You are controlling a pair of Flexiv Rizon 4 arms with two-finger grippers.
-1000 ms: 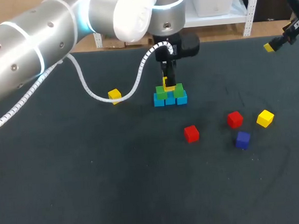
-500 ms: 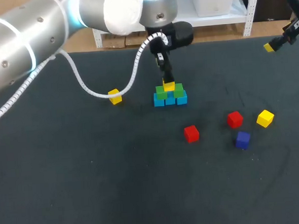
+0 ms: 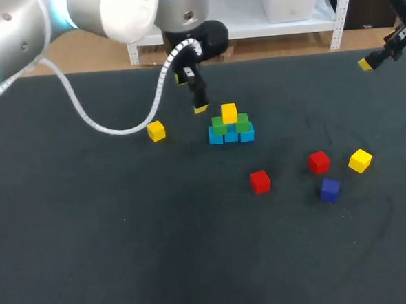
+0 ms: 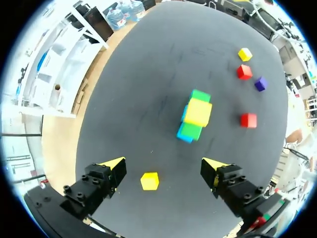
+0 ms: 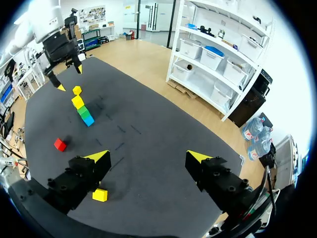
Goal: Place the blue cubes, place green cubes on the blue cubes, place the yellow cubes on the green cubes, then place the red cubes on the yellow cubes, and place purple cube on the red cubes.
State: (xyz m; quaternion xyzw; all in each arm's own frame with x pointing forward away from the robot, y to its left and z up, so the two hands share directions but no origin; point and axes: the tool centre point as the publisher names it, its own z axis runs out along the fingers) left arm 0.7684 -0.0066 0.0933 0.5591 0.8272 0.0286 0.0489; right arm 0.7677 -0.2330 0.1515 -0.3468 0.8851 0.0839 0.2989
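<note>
the left claw (image 4: 164, 164) is hanging open and empty; the loose yellow cube (image 4: 149, 181) is lying ahead between its fingers (image 4: 113, 165), nearer this arm.

The head view looks down on the worktop (image 3: 126, 253) from behind; the camera on the left claw (image 4: 163, 162) faces the cube stack (image 4: 197, 113) from near, that on the right claw (image 5: 147, 154) from afar — all share it.

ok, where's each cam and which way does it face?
Head: above and behind, looking down at the table; left arm in from left, right gripper far right.
Left wrist: looks down past the open left gripper at a loose yellow cube.
Right wrist: looks across the table past the right gripper.
Shared: all show the stack.
</note>
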